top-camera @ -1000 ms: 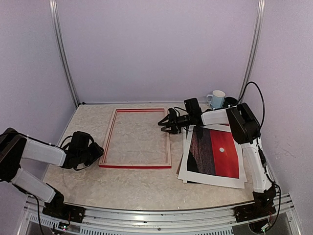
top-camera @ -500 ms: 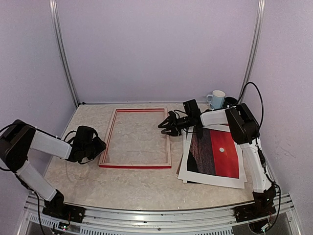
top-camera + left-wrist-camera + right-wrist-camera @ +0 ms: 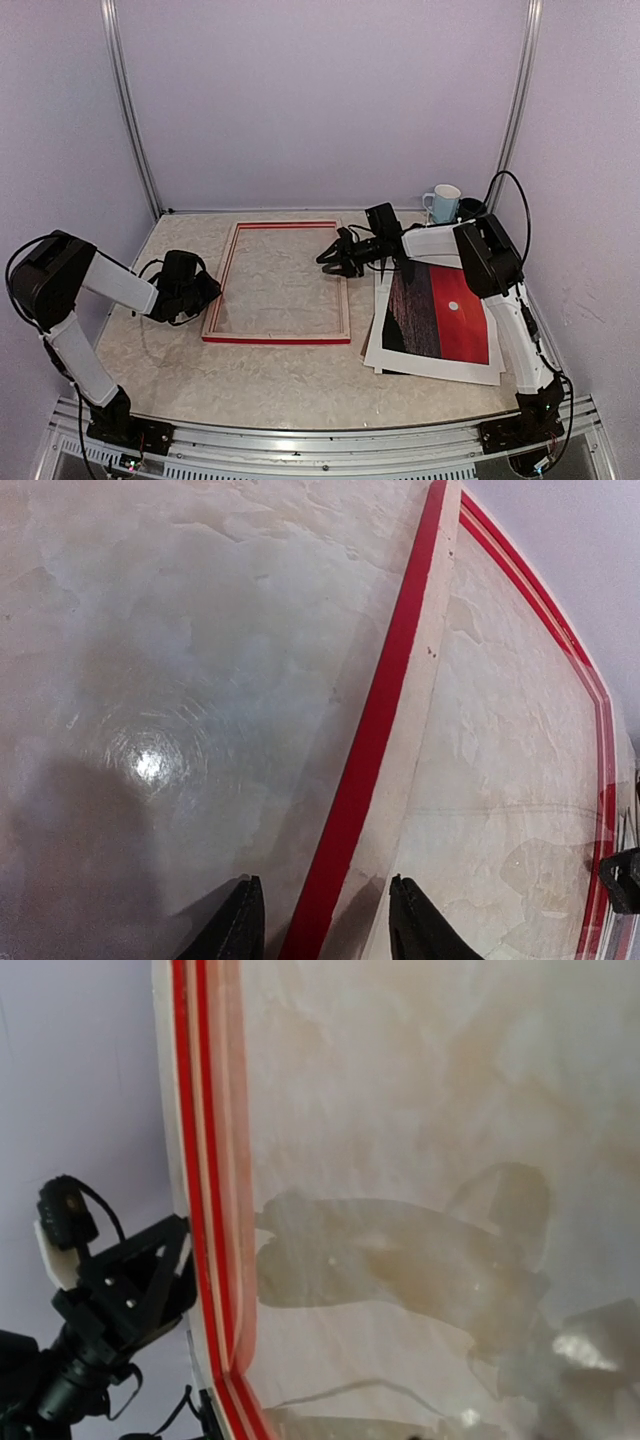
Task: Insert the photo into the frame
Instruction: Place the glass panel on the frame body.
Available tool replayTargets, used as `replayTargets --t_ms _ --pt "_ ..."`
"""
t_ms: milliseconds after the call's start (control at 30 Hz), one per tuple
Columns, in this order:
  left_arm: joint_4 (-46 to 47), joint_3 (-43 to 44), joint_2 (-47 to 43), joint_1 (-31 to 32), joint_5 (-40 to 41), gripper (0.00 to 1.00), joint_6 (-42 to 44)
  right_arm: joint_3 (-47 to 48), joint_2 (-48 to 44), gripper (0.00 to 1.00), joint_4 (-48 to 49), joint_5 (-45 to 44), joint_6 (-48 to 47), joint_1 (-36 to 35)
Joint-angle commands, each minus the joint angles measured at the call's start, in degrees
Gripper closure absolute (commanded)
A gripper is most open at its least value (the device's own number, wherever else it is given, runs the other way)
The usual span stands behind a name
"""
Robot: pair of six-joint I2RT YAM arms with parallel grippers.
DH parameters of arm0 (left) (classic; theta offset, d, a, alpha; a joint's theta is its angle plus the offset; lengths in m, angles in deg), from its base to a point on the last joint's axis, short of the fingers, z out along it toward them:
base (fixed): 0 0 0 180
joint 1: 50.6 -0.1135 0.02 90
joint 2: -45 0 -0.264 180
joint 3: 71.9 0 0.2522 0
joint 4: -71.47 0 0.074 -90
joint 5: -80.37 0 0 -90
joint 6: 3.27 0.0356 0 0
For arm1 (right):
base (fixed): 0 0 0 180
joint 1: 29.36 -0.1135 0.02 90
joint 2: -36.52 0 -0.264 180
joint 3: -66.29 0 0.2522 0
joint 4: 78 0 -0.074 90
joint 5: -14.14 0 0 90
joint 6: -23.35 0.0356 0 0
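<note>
The frame [image 3: 275, 340] lies flat in the middle of the table, red with pale inner edges. The photo [image 3: 445, 315], red sunset side up, lies to its right on white sheets. My left gripper [image 3: 207, 291] is open and low at the frame's left rail. In the left wrist view its gripper [image 3: 325, 925] straddles the red rail of the frame [image 3: 395, 680], one finger on each side. My right gripper [image 3: 335, 260] hovers over the frame's right rail near the far corner, looks open and holds nothing. Its fingers are out of the right wrist view, which shows the frame's rail [image 3: 205, 1210].
A white mug [image 3: 442, 203] stands at the back right corner by a black cable. White sheets [image 3: 375, 350] stick out under the photo. The booth walls close in the left, back and right. The left arm [image 3: 110, 1300] shows in the right wrist view beyond the frame.
My left gripper has moved right, up to the frame's left rail. My right gripper has shifted a little left over the frame's right rail. Frame and photo have not moved.
</note>
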Motion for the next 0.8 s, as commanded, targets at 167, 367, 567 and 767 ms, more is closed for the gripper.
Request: replayTargets --t_ms 167,367,567,767 --pt "0.8 -1.1 2.9 -0.4 -2.9 0.59 1.7 2.6 2.8 0.74 2.0 1.2 1.9 -1.5" --pt "1.4 -1.6 2.8 -0.5 -3.7 0.60 1.7 4.3 3.9 0.80 0.9 2.5 1.0 -1.8" --pt "1.5 -2.3 2.0 -0.5 -3.9 0.60 1.5 4.3 3.5 0.92 0.7 3.0 0.4 -2.1" --pt "1.8 -3.9 0.5 -0.8 -4.8 0.60 0.4 2.0 1.3 1.00 4.6 4.4 2.4 -2.0"
